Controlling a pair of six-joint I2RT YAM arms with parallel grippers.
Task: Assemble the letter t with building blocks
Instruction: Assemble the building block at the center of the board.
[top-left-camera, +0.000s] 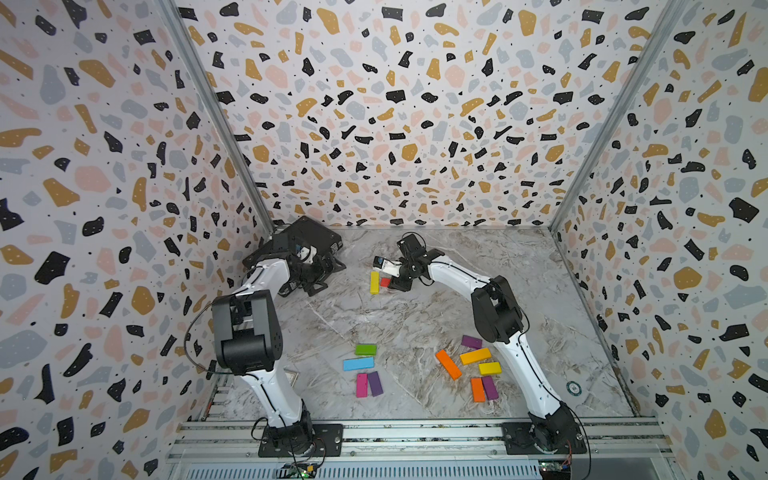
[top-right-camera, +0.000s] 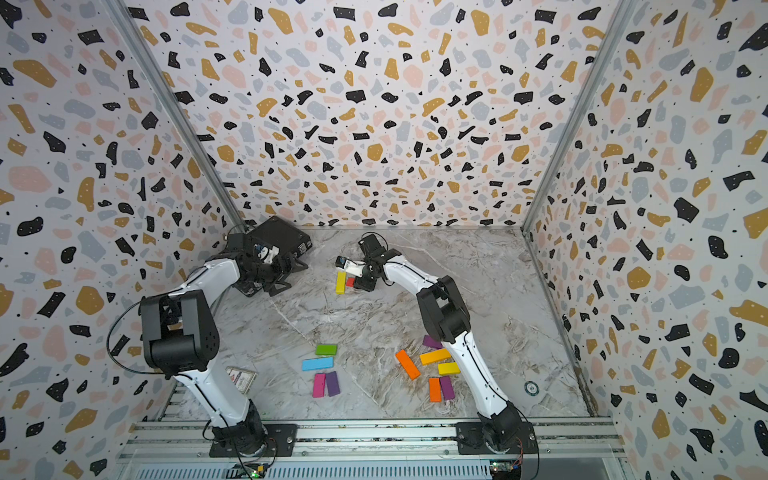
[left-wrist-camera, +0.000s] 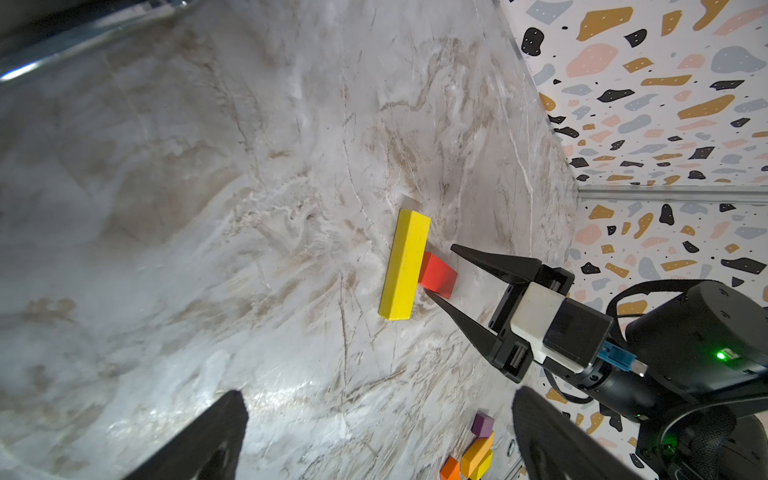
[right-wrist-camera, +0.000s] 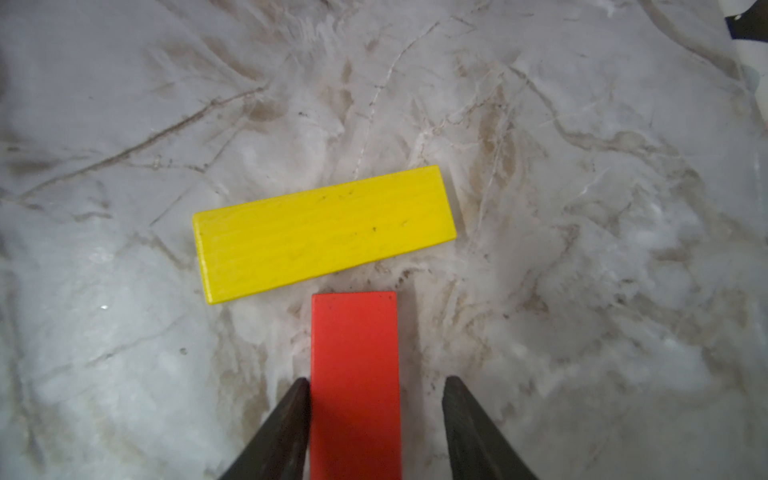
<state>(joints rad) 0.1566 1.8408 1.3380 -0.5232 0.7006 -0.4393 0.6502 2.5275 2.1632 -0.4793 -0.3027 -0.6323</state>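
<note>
Top views both show the red block (top-left-camera: 385, 282) at centre frame, long axis pointing left at the crosswise yellow block (top-left-camera: 374, 282) just beside; the right pincer (right-wrist-camera: 376, 379), spread, straddles its other end.

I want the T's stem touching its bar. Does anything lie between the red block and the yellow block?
Nothing visible does: only a sliver of bare tabletop separates the red block from the yellow block. The right gripper straddles the red block's other end, jaws apart.
</note>
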